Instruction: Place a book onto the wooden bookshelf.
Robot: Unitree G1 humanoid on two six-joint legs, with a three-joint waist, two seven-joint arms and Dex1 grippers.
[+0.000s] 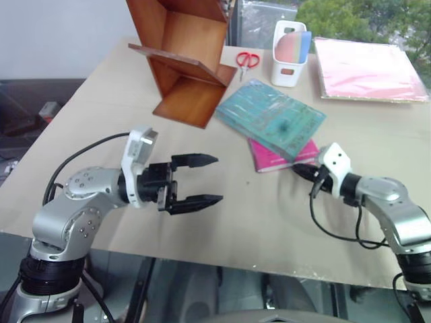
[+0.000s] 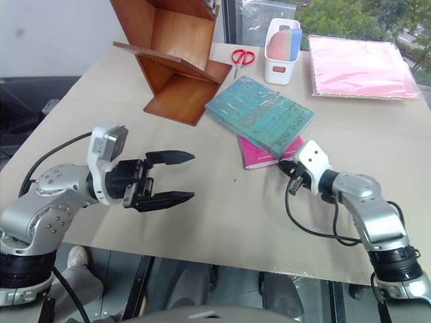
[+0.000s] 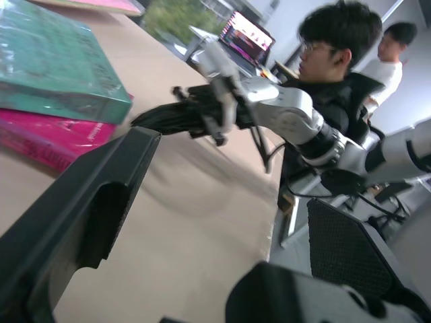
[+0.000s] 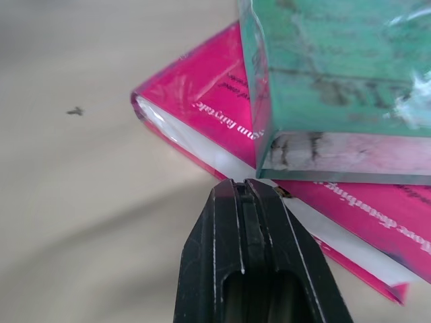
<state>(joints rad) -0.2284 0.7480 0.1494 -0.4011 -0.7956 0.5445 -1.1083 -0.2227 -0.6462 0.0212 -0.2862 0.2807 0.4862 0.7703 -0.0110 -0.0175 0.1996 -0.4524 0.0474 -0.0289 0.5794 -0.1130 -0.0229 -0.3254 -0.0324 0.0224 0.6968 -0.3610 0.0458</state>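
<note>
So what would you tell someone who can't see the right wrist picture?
The shut black right pincer points at the corner where the teal-green book lies on top of a pink book. Both rest on a tan table.

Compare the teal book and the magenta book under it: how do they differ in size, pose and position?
The teal book is larger and thicker; the magenta book is smaller and thinner. The teal book lies on top, partly covering the magenta book, which rests directly on the table. The shut right tool points at the magenta book's page edge, below the teal book's corner. Both lie flat with pale page edges.
</note>
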